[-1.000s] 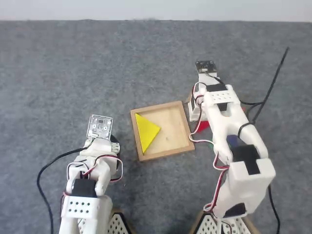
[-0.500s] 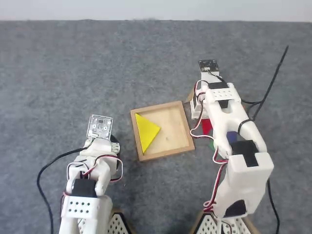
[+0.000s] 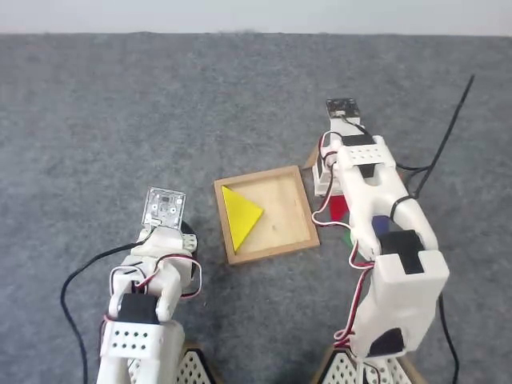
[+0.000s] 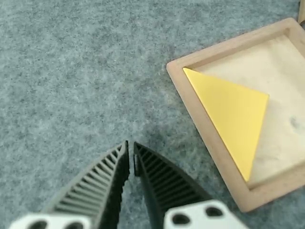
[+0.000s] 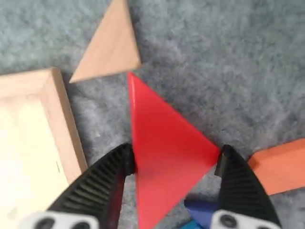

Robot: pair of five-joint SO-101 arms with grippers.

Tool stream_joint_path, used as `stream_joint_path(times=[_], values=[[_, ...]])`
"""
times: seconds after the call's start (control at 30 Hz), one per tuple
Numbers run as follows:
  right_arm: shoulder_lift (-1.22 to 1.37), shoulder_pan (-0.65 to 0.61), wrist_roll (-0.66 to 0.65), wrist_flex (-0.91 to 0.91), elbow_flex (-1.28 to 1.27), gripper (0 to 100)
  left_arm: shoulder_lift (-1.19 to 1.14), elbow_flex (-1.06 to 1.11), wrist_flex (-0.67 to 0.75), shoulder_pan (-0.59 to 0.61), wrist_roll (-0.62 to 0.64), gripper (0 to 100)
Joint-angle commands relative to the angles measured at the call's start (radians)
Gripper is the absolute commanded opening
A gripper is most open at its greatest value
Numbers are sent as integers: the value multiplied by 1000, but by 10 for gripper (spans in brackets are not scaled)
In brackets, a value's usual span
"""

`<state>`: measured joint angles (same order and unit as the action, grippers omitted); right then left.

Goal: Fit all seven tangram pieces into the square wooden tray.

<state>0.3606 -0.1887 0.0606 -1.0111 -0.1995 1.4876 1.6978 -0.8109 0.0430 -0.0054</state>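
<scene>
Triangle (image 3: 240, 214) in tray (image 3: 274, 248), second triangle (image 5: 164, 152) right of tray

Grey felt-covered bench (image 3: 120, 104) carries the square wooden tray (image 3: 256, 177) near its middle; toward the right edge lie a red triangle (image 5: 162, 152), a plain wooden triangle (image 5: 110, 47), an orange piece (image 5: 279, 164) and a blue piece (image 5: 200, 207)
</scene>
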Motion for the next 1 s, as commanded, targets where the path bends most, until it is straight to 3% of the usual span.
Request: stream_joint_path(times=[0.0, 0.2, 0.97], values=[[-5, 5, -11, -21, 29, 252, 14, -8, -5, 5, 6, 15], [-5, 7, -11, -16, 29, 127, 14, -8, -5, 5, 6, 15], [-185, 4, -11, -7, -74, 68, 14, -8, -5, 5, 6, 15]])
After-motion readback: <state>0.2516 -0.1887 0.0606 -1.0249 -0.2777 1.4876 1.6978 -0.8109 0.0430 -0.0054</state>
